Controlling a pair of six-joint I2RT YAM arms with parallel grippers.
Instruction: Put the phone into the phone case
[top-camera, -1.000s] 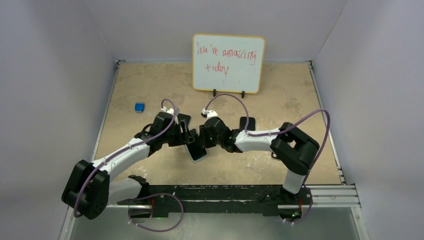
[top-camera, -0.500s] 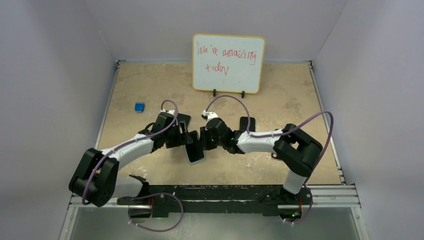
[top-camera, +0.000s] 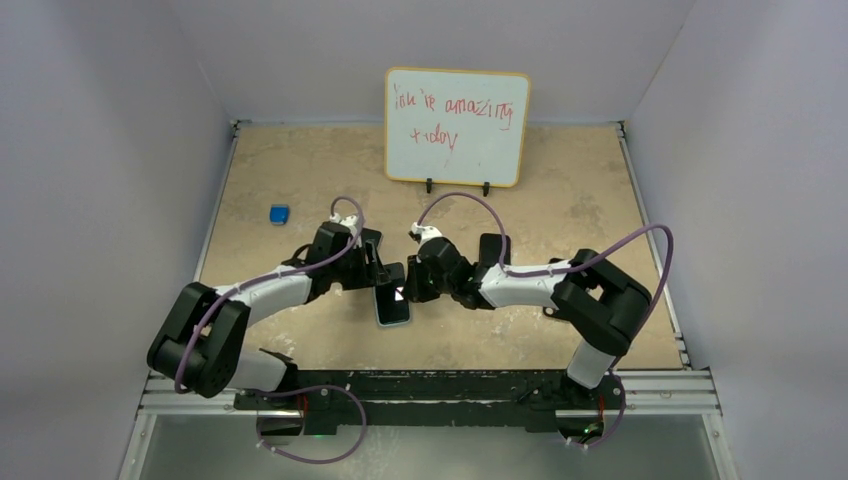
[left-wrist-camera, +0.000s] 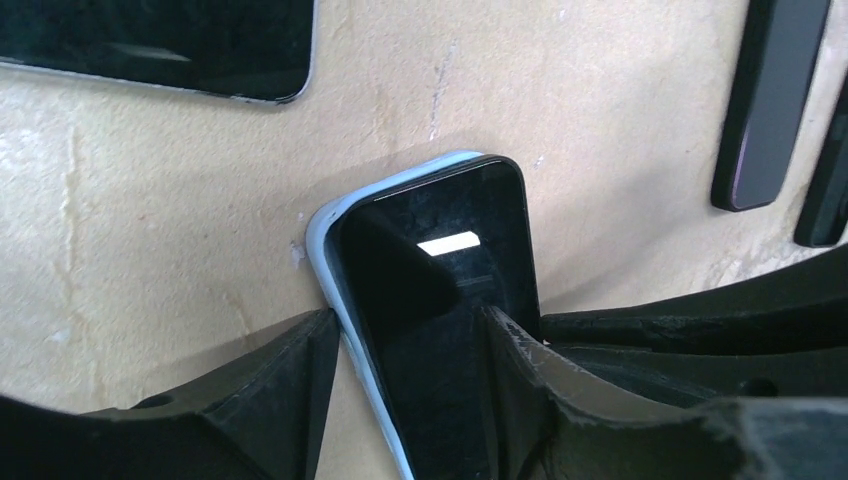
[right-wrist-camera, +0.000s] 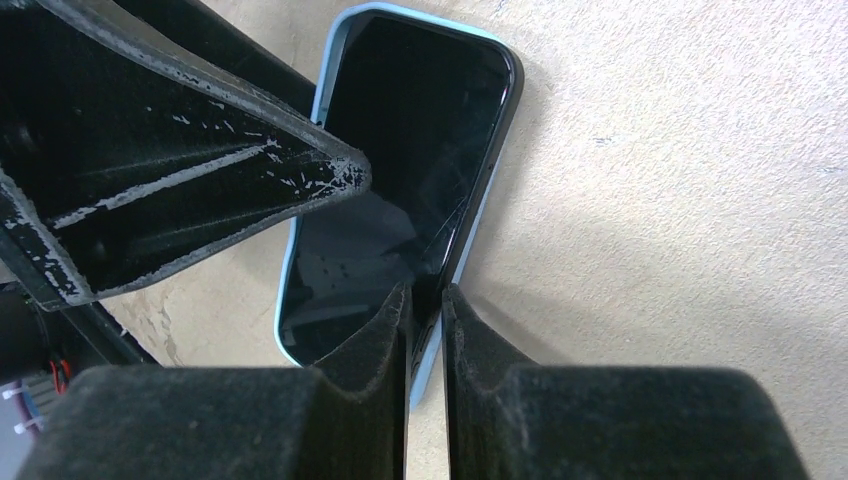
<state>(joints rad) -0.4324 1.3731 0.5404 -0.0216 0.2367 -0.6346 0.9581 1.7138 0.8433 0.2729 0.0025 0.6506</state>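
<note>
The phone (top-camera: 393, 308) lies screen up in the light blue phone case (left-wrist-camera: 322, 232) on the table between both arms. In the right wrist view the phone (right-wrist-camera: 400, 150) has its right long edge raised a little above the case rim (right-wrist-camera: 283, 300). My left gripper (left-wrist-camera: 408, 318) is open. One finger touches the case's left rim and the other lies over the screen (left-wrist-camera: 440, 260). My right gripper (right-wrist-camera: 427, 295) is nearly closed, pinching the phone's right edge. In the top view the left gripper (top-camera: 388, 278) and right gripper (top-camera: 408, 290) meet over the phone's far end.
An all-black phone (left-wrist-camera: 160, 45) lies just beyond the left gripper, and a black slab (left-wrist-camera: 765, 100) lies to the right. A small blue cube (top-camera: 279, 213) sits at the left. A whiteboard (top-camera: 457, 126) stands at the back. Walls enclose the table.
The phone and case have turned from slanted to nearly straight, pointing at the near edge. Both grippers shifted slightly with them, and the left arm's elbow swung right.
</note>
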